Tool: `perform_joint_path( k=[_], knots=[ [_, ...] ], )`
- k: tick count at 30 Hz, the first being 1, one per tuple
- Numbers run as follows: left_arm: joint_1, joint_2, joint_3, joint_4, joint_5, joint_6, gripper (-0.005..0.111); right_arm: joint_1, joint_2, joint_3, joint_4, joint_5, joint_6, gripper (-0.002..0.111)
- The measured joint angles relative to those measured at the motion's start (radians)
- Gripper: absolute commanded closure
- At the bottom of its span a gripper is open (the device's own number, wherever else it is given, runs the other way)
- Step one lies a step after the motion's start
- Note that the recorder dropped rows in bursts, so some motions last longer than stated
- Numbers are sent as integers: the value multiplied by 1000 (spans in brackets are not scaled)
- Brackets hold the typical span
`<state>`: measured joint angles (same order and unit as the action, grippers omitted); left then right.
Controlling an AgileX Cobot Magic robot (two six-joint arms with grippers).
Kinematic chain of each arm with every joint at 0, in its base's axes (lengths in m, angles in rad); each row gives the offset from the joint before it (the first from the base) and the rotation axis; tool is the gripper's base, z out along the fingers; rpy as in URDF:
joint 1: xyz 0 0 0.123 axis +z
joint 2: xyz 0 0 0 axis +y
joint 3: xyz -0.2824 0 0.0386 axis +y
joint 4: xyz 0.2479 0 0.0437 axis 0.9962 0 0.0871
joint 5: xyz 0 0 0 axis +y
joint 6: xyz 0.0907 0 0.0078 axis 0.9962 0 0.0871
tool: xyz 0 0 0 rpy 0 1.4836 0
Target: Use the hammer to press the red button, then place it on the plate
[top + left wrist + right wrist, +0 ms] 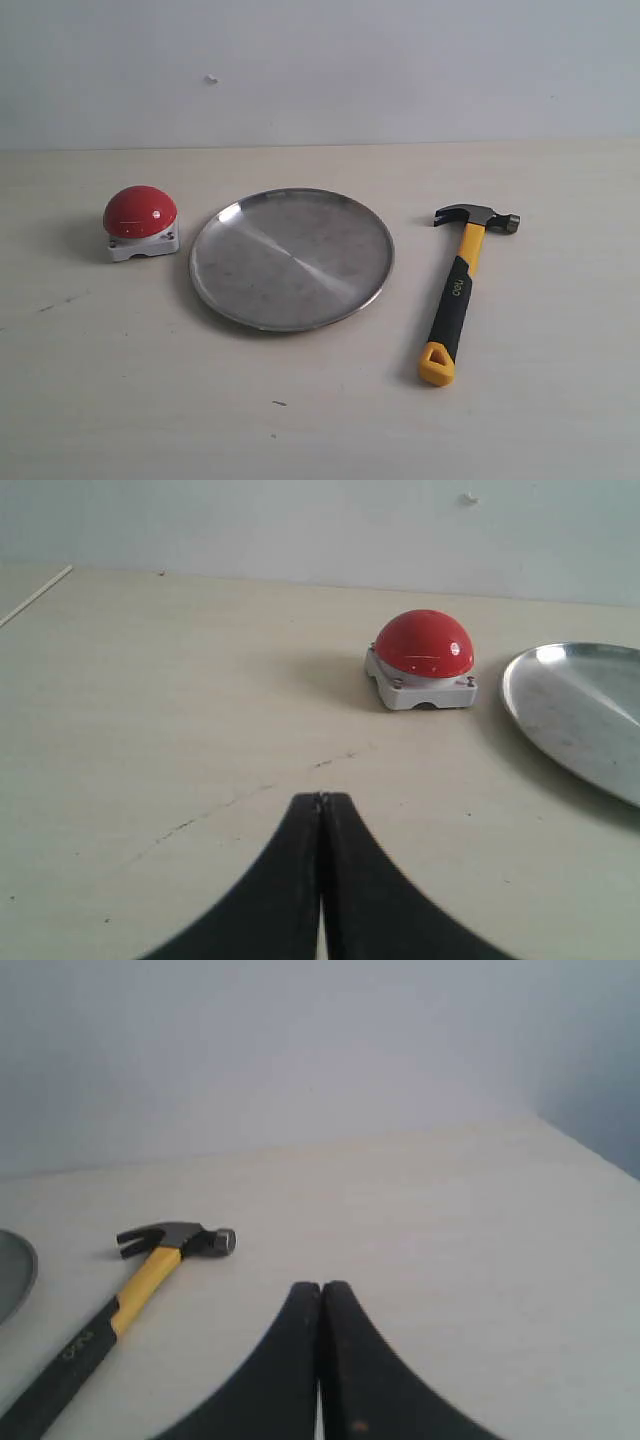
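Both the left claw (pixel 321 798) and right claw (pixel 320 1285) sat pressed together and empty, so the dark-headed, yellow-and-black-handled hammer (pixel 458 290) could skid across the pale surface (pixel 100 400) if approached unopened.

Glossy red button (pixel 140 211), white base; silver plate (pixel 291 258); hammer (pixel 458 290) dark head, yellow-black handle; beige counter (pixel 320 420); black left claw (pixel 321 798), right claw (pixel 320 1285).
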<state>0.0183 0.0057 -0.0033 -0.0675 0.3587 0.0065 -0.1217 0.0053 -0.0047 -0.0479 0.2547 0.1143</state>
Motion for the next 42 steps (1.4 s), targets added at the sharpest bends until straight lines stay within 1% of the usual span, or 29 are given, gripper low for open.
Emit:
perform_joint_path(
  k=[8,10,12,16,19,22,24,25,28,29,31,32,33,34,36,37,39,41,42],
  knots=[
    [0,0,0,0,0,0,107,0,0,0,0,-255,31,108],
    [0,0,0,0,0,0,107,0,0,0,1,-369,58,108],
    [0,0,0,0,0,0,107,0,0,0,5,-462,115,108],
    [0,0,0,0,0,0,107,0,0,0,34,-585,310,108],
    [0,0,0,0,0,0,107,0,0,-2,69,-708,393,108],
    [0,0,0,0,0,0,107,0,15,-70,98,-699,419,108],
    [0,0,0,0,0,0,107,0,103,-219,100,-622,400,108],
    [0,0,0,0,0,0,107,0,192,-350,102,-549,360,108],
    [0,0,0,0,0,0,107,0,400,-597,102,-350,271,108],
    [0,0,0,0,0,0,107,0,538,-727,102,-215,216,108],
    [0,0,0,0,0,0,107,0,677,-861,102,-51,153,108],
    [0,0,0,0,0,0,107,0,786,-971,102,108,103,108],
    [0,0,0,0,0,0,107,0,865,-1027,105,216,85,108],
    [0,0,0,0,0,0,107,0,967,-1119,119,357,53,108],
    [0,0,0,0,0,-6,107,-2,1090,-1203,156,522,-1,108],
    [0,0,0,0,0,-6,107,-2,1194,-1262,190,667,-41,108],
    [0,0,0,0,0,0,107,-2,1306,-1309,222,803,-66,108],
    [0,0,0,0,0,0,107,1,1370,-1314,227,874,-66,108],
    [0,0,0,0,0,0,107,16,1420,-1314,200,925,-29,108]
  ],
)
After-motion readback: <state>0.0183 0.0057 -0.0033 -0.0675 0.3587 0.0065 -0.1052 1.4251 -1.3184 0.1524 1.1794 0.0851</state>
